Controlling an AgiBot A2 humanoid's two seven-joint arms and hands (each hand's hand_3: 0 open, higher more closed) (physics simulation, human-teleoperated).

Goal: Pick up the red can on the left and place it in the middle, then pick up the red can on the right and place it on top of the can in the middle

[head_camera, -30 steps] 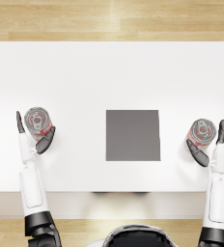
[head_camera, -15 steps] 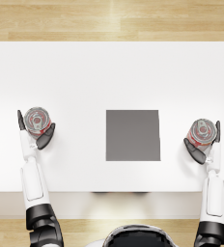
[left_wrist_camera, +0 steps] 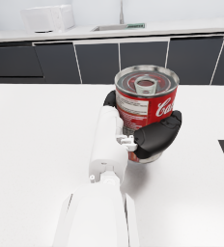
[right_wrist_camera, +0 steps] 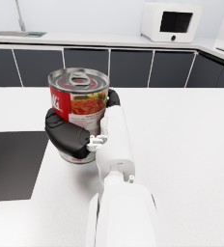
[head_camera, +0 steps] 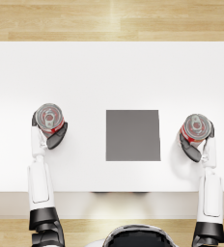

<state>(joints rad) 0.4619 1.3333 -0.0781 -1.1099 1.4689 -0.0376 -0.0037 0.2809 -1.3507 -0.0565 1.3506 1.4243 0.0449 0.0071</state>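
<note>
Two red cans stand upright on the white surface (head_camera: 114, 77), one at each side, and each is already wrapped by a hand: the left can (head_camera: 49, 118) sits in the left hand (head_camera: 53, 135), whose dark fingers curl round its lower body, and the right can (head_camera: 196, 128) is held the same way by the right hand (head_camera: 193, 147). Between them lies the grey mat (head_camera: 133, 134), flat and bare, marking the middle. For the first step the left can lies straight out to the left of that mat, so the carry runs rightward across open white surface, with the can's long axis kept vertical (the wrist view shows its lid (left_wrist_camera: 146, 83) level). Nothing stands in that path. Whether the left can has left the surface I cannot tell. Both cans sit toward the near half of the surface, well clear of its far edge; the near edge is closer, just behind the forearms. The right hand, I judge, should wait with its can until the middle is filled.
</note>
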